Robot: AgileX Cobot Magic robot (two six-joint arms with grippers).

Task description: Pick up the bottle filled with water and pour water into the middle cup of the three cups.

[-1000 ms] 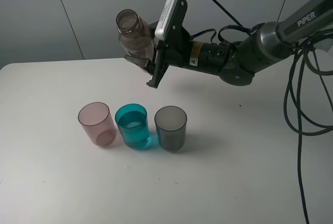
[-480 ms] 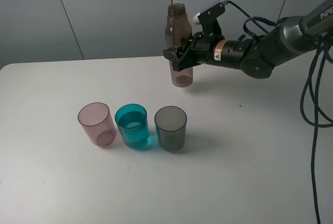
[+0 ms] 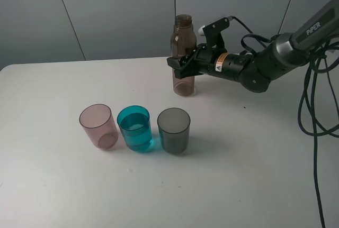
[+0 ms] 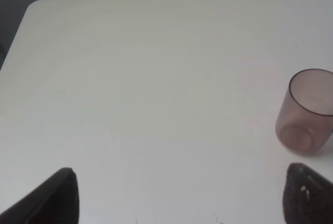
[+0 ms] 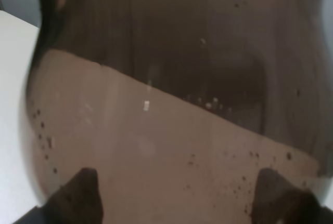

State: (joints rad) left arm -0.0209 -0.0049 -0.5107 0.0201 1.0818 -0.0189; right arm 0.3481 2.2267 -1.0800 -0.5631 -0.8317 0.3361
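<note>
Two dark fingers [image 5: 80, 195] of the right gripper [image 3: 181, 68] are squeezed tight on the bottle [image 3: 183, 40], around its middle. The bottle stands straight up, open top up, at the back of the white table [image 3: 238, 175], behind the three cups. They sit in a row: the pink cup [image 3: 98, 126], the middle cup [image 3: 136, 128], which is blue with water in it, and the grey cup [image 3: 174, 130]. The left gripper [image 4: 184, 198] has its fingers wide apart over bare table, near the pink cup.

- Bottle [image 5: 171, 78] cropped in the right wrist view, neck and base out of frame.
- Pink cup [image 4: 307, 112] clipped at the left wrist view's edge.
- Left gripper [image 4: 179, 198] mostly out of frame, only two blurred dark tips showing.
</note>
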